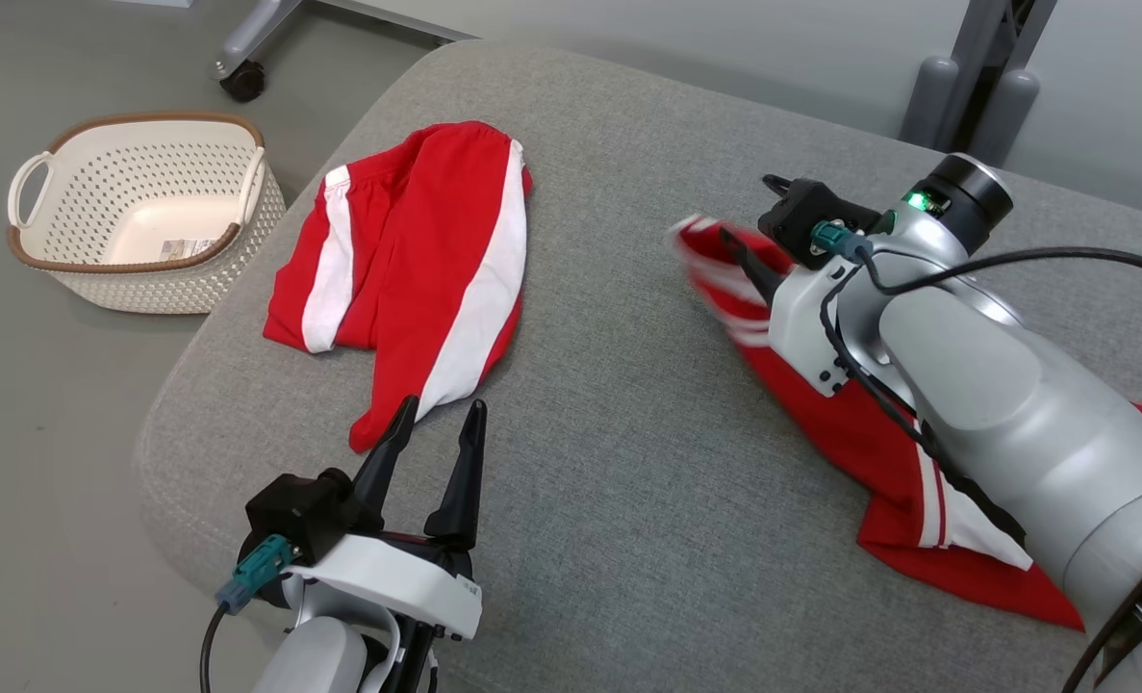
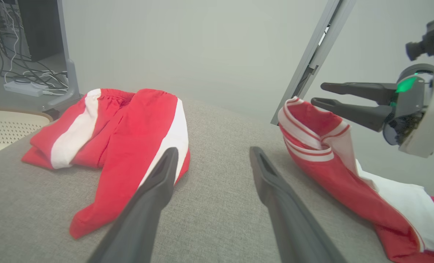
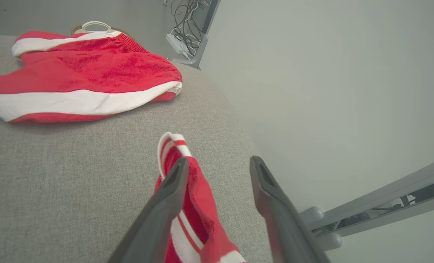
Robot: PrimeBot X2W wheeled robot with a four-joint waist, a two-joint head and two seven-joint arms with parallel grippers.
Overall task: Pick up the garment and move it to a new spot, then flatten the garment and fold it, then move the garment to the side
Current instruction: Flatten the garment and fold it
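Note:
A red garment with white stripes [image 1: 825, 423] lies on the right of the grey cushion [image 1: 628, 462], partly under my right forearm. Its striped cuff [image 3: 173, 144] stands up, blurred in the head view, and leans against the inner side of one finger. My right gripper [image 1: 744, 205] is open just above that cuff, jaws apart in the right wrist view [image 3: 218, 162]. Red shorts with white side stripes [image 1: 407, 260] lie crumpled at the left. My left gripper [image 1: 443, 404] is open and empty near the shorts' lower corner, also seen in the left wrist view [image 2: 213, 151].
A white perforated basket [image 1: 147, 117] with a brown rim stands on the floor left of the cushion. A castor foot [image 1: 243, 82] and grey frame posts [image 1: 984, 87] stand behind the cushion. The cushion's rounded edges drop off at left and back.

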